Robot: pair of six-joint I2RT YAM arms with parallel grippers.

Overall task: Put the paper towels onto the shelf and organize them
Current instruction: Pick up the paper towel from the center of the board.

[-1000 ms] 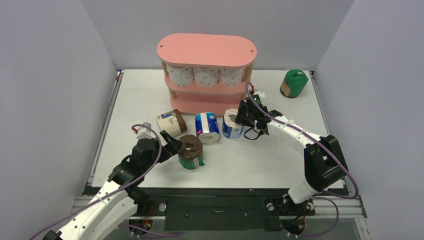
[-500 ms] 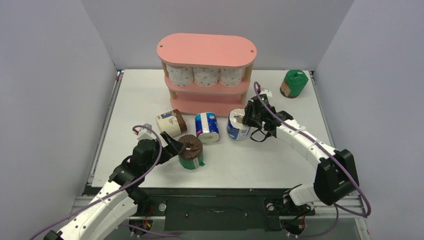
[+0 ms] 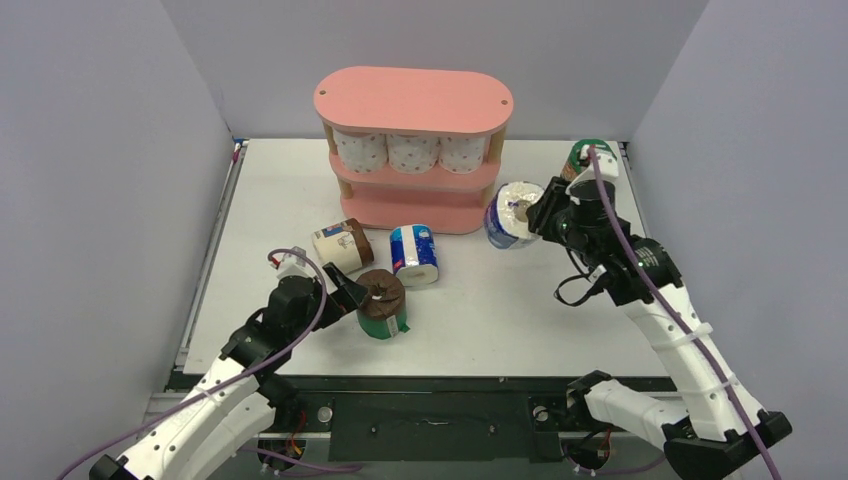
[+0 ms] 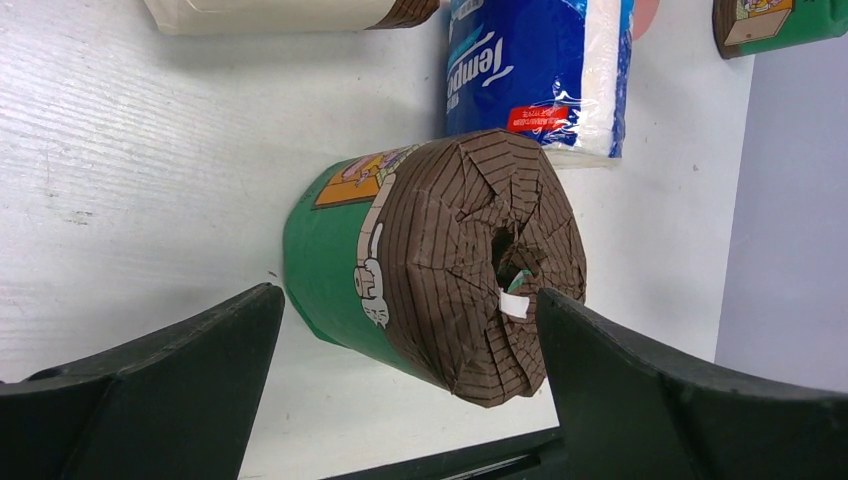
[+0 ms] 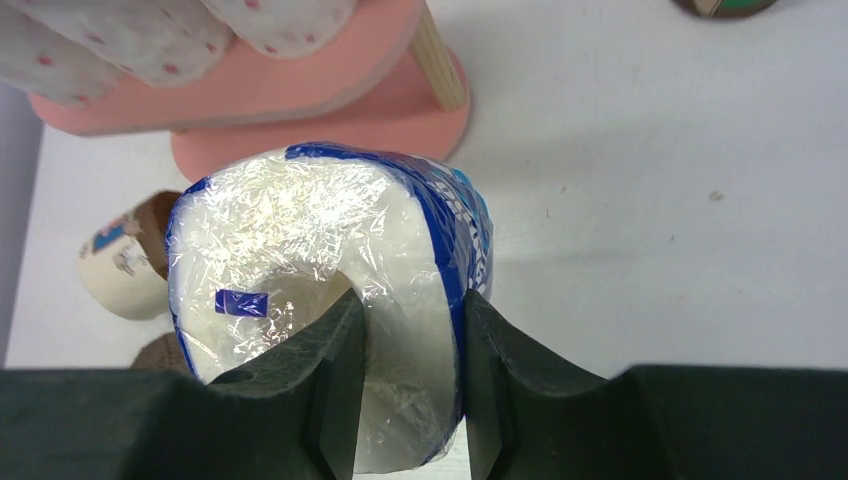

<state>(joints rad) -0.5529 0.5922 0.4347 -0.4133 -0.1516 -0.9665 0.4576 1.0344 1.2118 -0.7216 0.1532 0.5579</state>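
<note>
The pink shelf (image 3: 412, 100) stands at the back with three pink-dotted rolls (image 3: 412, 152) on its middle tier. My right gripper (image 3: 535, 215) is shut on a blue-and-white roll (image 3: 508, 213), one finger in its core, held in the air beside the shelf's right end; it also shows in the right wrist view (image 5: 310, 260). My left gripper (image 3: 352, 298) is open beside a green-and-brown roll (image 3: 382, 303) standing on the table, seen close in the left wrist view (image 4: 440, 262). A second blue roll (image 3: 414, 255) and a beige roll (image 3: 342, 244) lie in front of the shelf.
A green roll (image 3: 587, 165) stands at the back right, partly hidden behind my right arm. White walls close in the table on the left, back and right. The table's front edge runs just below the green-and-brown roll.
My right gripper has lifted the blue-and-white roll off the table and carried it up and right, to beside the shelf's right end. The left arm has barely moved.
</note>
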